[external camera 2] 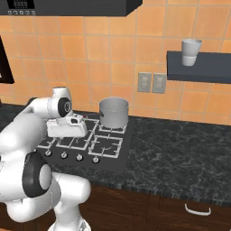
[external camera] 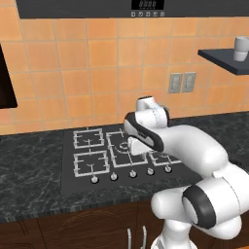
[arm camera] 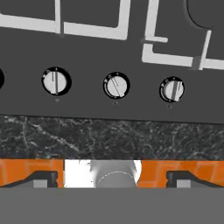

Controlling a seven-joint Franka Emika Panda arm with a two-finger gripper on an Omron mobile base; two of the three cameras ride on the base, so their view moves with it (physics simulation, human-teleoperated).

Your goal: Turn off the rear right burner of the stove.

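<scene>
1. Two dark fingertips (arm camera: 43, 178) of the gripper (arm camera: 112, 179) stand wide apart, released, holding nothing.
2. Three silver knobs (arm camera: 116, 85) lie at 12 o'clock from the fingertips; the middle knob's ridge runs 11-to-5 o'clock, the outer two near vertical.
3. The stove (external camera: 69, 168) sits in the dark counter (external camera 2: 180, 149).
4. The rear right burner (external camera 2: 113, 127) carries a grey pot (external camera 2: 113, 112), at the stove's 1 o'clock corner.

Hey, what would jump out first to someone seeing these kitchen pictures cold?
The white arm folded low over the black stove, its end effector aimed at the row of silver knobs. Next, the grey pot on the rear right burner, and a pale cup on the wall shelf.
</scene>
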